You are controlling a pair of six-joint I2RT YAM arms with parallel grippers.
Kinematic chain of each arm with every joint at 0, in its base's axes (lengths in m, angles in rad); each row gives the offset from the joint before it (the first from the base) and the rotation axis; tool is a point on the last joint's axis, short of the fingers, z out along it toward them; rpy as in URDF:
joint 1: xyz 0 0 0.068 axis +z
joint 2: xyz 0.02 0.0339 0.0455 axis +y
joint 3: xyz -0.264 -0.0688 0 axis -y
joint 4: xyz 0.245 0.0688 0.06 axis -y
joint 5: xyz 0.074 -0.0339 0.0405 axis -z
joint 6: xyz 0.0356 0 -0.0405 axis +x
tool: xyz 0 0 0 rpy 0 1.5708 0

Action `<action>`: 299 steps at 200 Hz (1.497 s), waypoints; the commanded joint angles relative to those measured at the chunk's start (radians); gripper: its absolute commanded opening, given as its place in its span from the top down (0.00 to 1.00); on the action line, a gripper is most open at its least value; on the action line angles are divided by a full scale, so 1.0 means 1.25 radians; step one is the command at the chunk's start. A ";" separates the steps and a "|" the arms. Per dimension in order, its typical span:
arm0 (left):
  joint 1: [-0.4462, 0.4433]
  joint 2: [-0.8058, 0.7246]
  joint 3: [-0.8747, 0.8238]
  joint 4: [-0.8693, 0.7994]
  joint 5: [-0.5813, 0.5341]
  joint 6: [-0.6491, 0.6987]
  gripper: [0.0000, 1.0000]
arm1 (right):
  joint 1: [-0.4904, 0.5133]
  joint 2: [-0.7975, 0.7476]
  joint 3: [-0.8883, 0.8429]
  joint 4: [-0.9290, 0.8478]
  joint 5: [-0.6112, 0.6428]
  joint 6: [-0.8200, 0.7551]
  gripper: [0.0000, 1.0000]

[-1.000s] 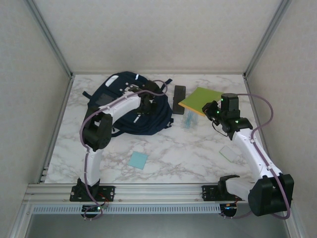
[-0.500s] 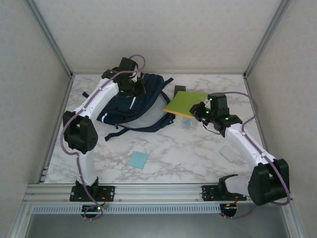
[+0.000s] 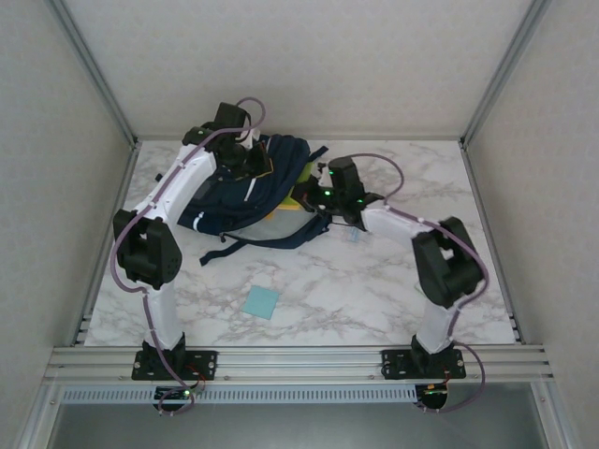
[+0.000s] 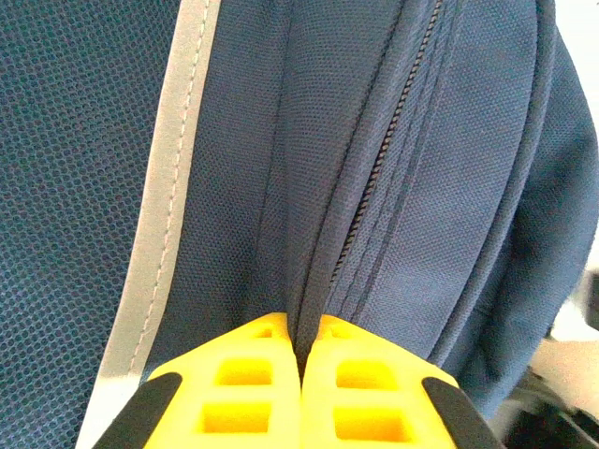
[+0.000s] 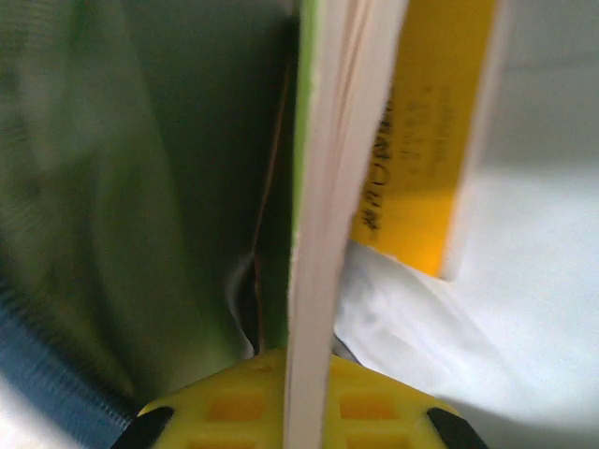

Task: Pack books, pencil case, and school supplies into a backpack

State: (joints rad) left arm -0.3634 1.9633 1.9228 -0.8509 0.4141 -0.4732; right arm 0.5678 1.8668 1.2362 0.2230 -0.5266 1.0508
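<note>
The navy backpack (image 3: pixel 245 194) lies at the back left, its top lifted. My left gripper (image 3: pixel 245 154) is shut on a fold of its fabric beside the zipper, seen close in the left wrist view as the gripper (image 4: pixel 301 323) pinching the backpack (image 4: pixel 421 187). My right gripper (image 3: pixel 316 195) is shut on the books (image 3: pixel 299 192) at the backpack's mouth. The right wrist view has the gripper (image 5: pixel 309 360) clamping their edge, lime green cover (image 5: pixel 307 94) left, orange-yellow cover (image 5: pixel 430 140) right. The light-blue pad (image 3: pixel 262 302) and clear packet (image 3: pixel 354 234) lie on the table. The pencil case is hidden behind my right arm.
The marble table (image 3: pixel 374 290) is walled by white panels and aluminium posts. Backpack straps (image 3: pixel 234 245) trail onto the table in front of the bag. My right arm's elbow (image 3: pixel 449 262) reaches across the right half.
My right arm has swung left, carrying the books from the right side to the backpack's mouth. My left gripper has pulled the backpack's top up and towards the back.
</note>
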 commanded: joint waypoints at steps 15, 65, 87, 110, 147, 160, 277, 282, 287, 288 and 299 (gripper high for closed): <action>0.000 -0.067 0.049 0.040 0.073 -0.027 1.00 | 0.024 0.161 0.150 0.133 -0.110 0.064 1.00; 0.006 -0.059 0.073 0.048 0.092 -0.040 1.00 | 0.046 0.321 0.309 0.012 -0.148 0.039 1.00; 0.005 -0.058 0.079 0.053 0.094 -0.046 1.00 | 0.054 0.388 0.416 -0.058 -0.169 0.021 1.00; 0.006 -0.055 0.078 0.058 0.092 -0.051 1.00 | 0.060 0.425 0.506 -0.174 -0.167 -0.007 0.93; 0.014 -0.060 0.057 0.082 0.072 -0.072 1.00 | 0.046 0.348 0.456 -0.304 -0.072 -0.048 0.62; 0.018 -0.064 0.048 0.093 0.068 -0.078 1.00 | 0.036 0.302 0.414 -0.331 -0.048 -0.058 0.49; 0.021 -0.101 -0.119 0.170 0.011 -0.164 0.61 | -0.040 -0.126 0.166 -0.778 0.288 -0.315 0.20; 0.022 -0.113 -0.136 0.169 0.007 -0.168 0.57 | -0.037 -0.136 0.160 -0.778 0.284 -0.313 0.20; 0.022 -0.126 -0.157 0.170 0.000 -0.172 0.51 | -0.033 -0.145 0.155 -0.776 0.282 -0.312 0.20; 0.022 -0.129 -0.162 0.169 -0.002 -0.173 0.50 | -0.032 -0.147 0.154 -0.776 0.281 -0.312 0.20; 0.024 -0.165 -0.215 0.172 -0.019 -0.182 0.38 | -0.014 -0.159 0.149 -0.777 0.283 -0.311 0.20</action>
State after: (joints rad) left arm -0.3386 1.8809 1.7447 -0.6628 0.4290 -0.6571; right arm 0.5159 1.7096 1.4532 -0.6689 -0.2279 0.7002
